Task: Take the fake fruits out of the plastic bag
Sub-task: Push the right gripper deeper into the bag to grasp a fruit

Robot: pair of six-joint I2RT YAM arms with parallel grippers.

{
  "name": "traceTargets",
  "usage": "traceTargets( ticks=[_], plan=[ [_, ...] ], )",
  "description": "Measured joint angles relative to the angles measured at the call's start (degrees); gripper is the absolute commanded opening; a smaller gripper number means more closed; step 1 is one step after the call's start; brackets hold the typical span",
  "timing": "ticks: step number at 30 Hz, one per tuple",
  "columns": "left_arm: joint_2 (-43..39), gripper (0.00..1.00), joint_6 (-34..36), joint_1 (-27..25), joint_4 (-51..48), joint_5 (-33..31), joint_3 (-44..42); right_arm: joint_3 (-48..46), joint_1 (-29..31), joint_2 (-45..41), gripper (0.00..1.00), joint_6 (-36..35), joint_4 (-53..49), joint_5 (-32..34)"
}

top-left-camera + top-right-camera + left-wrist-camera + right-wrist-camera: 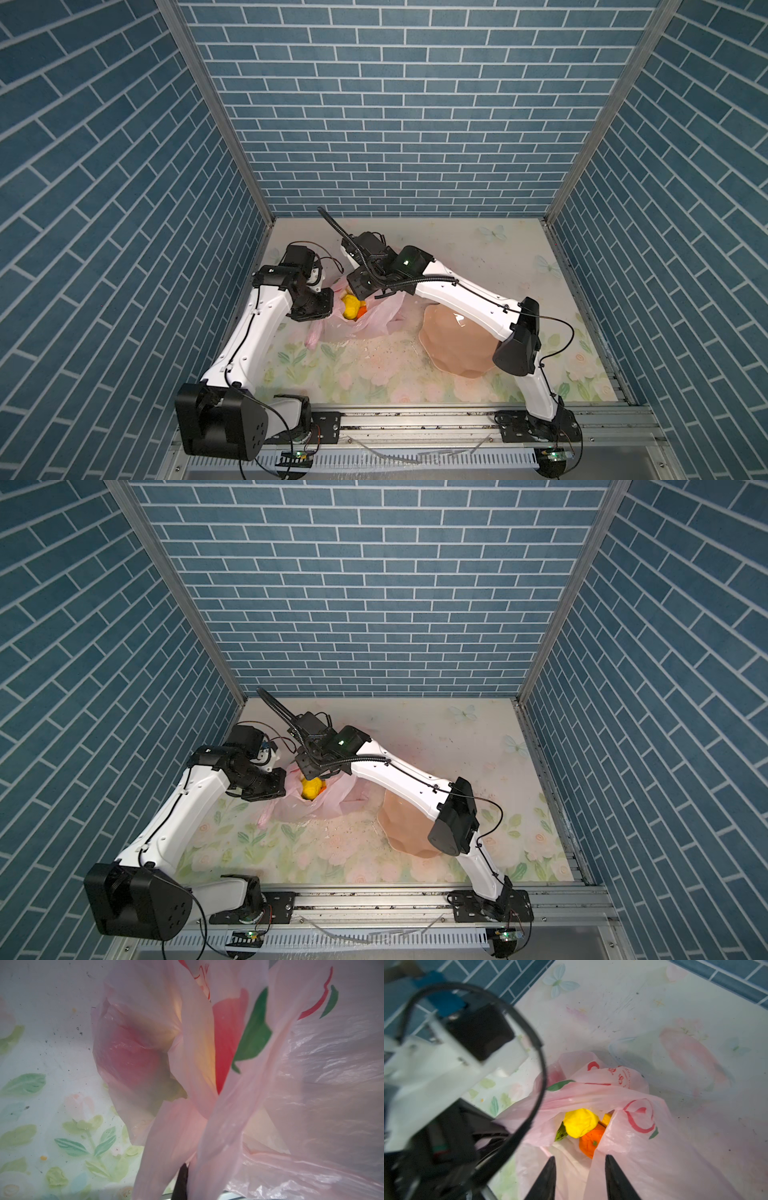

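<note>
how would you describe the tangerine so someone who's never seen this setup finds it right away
On the flowered table, left of the peach bowl, lies a pink plastic bag with its mouth open. Inside the mouth, the tangerine sits against a wrinkly yellow fruit; it is the deep orange round one with a small green stem mark.

No word, number or brand can be read anywhere. The plastic bag (654, 1163) carries red round prints (640, 1118) and small red marks (623, 1078) that may be lettering, but they are too blurred to read in the right wrist view.
</note>
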Motion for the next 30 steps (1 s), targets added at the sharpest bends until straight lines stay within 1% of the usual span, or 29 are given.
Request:
traceTargets(
  ticks=[4,9,13,16,23,30],
  plan=[
    [0.04,0.01,-0.13,0.00,-0.04,-0.59,0.00,-2.58,1.46,0.74,0.39,2.67,1.16,-2.29],
    [-0.17,0.00,-0.04,0.00,-1.20,-2.36,-0.02,-2.82,1.18,5.27,0.43,6.34,3.13,-3.06],
    [-0.76,0.00,-0.11,0.00,-2.29,-4.37,-0.33,-2.82,0.90,8.90,0.44,8.22,3.85,-3.08],
    [-1.31,0.00,-0.20,0.00,-2.67,-5.86,-0.33,-2.82,0.37,10.32,0.48,9.60,4.04,-3.04],
    [-1.92,0.00,-0.66,0.00,-3.15,-7.54,-0.35,-2.21,-0.98,11.52,0.61,11.76,4.81,-3.08],
    [-1.92,0.00,-0.83,0.00,-3.74,-7.67,-0.46,1.22,-2.64,15.45,0.65,13.29,5.40,-3.45]
  ],
)
